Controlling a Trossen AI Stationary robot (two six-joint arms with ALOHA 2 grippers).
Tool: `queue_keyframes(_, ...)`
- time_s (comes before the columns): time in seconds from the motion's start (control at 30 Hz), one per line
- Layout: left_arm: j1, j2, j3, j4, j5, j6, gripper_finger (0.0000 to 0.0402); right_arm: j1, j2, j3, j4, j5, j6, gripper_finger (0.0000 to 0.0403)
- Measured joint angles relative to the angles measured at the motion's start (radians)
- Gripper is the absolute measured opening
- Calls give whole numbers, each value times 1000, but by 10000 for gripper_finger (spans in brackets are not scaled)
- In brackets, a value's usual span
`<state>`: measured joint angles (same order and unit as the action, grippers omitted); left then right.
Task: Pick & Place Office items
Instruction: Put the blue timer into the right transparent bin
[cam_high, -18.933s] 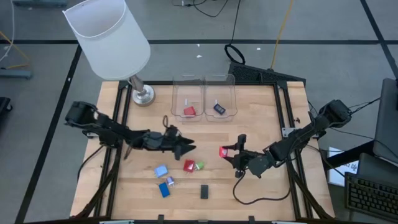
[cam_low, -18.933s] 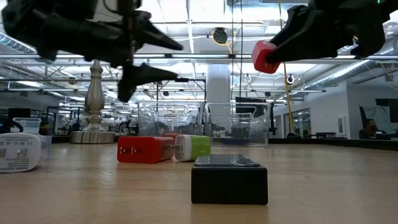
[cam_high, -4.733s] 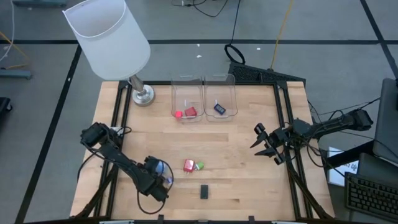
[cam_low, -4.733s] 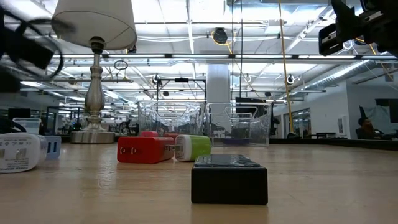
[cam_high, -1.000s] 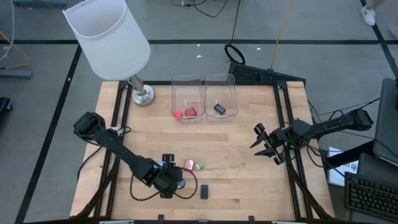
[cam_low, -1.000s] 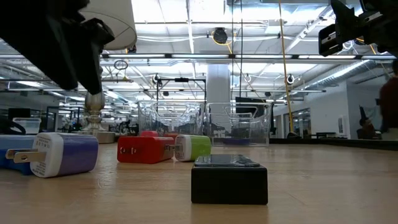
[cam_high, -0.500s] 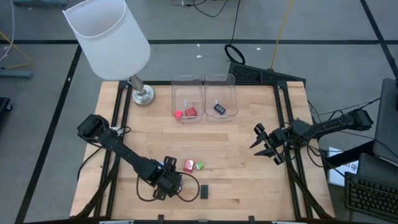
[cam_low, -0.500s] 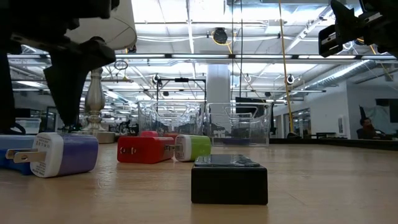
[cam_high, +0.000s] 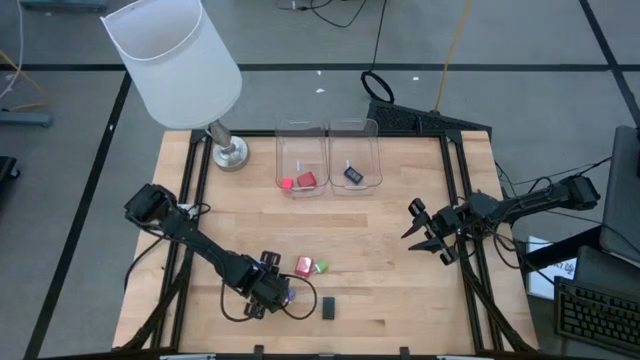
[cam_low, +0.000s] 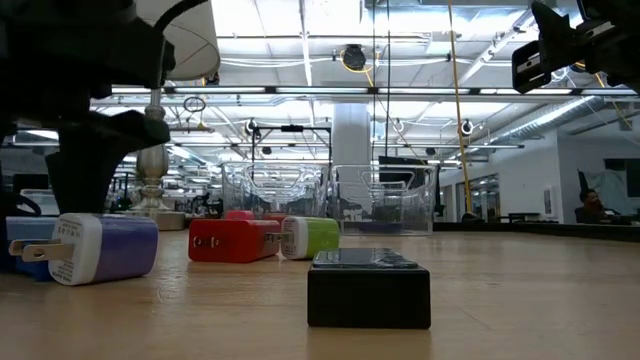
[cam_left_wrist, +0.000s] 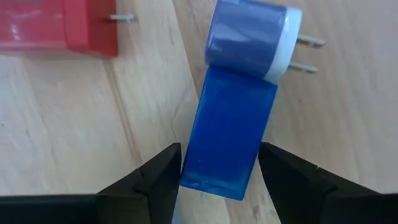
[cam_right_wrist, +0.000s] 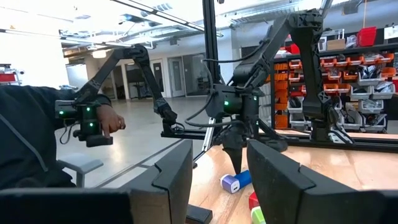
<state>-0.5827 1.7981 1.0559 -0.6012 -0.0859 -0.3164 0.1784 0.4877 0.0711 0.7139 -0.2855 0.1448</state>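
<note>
My left gripper (cam_high: 275, 293) points down near the table's front, its fingers on either side of a dark blue block (cam_left_wrist: 230, 124) that lies flat on the wood. A periwinkle charger with a white face (cam_left_wrist: 249, 37) lies against the block's far end (cam_low: 100, 248). A red charger (cam_high: 303, 266), a green piece (cam_high: 321, 267) and a black block (cam_high: 327, 308) lie close by. My right gripper (cam_high: 420, 228) hangs open in the air by the table's right edge, holding nothing. My left gripper is closing on the dark blue block between its two fingers, which face the two long sides (cam_left_wrist: 189, 177) near the end away from the periwinkle charger. The fingers come from above, pointing down, across the block. The block lies flat on the table.
Two clear bins (cam_high: 303, 160) (cam_high: 355, 158) stand at the back, with red pieces (cam_high: 300, 181) in the left one and a dark piece (cam_high: 352, 175) in the right. A lamp's base (cam_high: 229, 153) stands at the back left. A person's sleeve (cam_right_wrist: 37, 137) shows beyond the table.
My left gripper has come down onto the dark blue block and turned to point down. The block and the periwinkle charger have stayed where they were.
</note>
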Motion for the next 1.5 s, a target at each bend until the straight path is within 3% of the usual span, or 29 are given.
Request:
queue_keyframes(0.33,0,-8,-92,127,0,-56,210,0,0,0,0,0,0,144)
queue_keyframes(0.6,-2,-6,-97,135,-21,-94,156,0,0,0,0,0,0,144)
queue_keyframes(1.03,-8,-41,-101,128,-66,-159,155,0,0,0,0,0,0,144)
queue_keyframes(1.3,-7,-193,-102,128,-247,-148,155,0,0,0,0,1,0,144)
queue_keyframes(1.5,-4,-268,-102,250,-533,1,155,1,1,0,6,27,20,144)
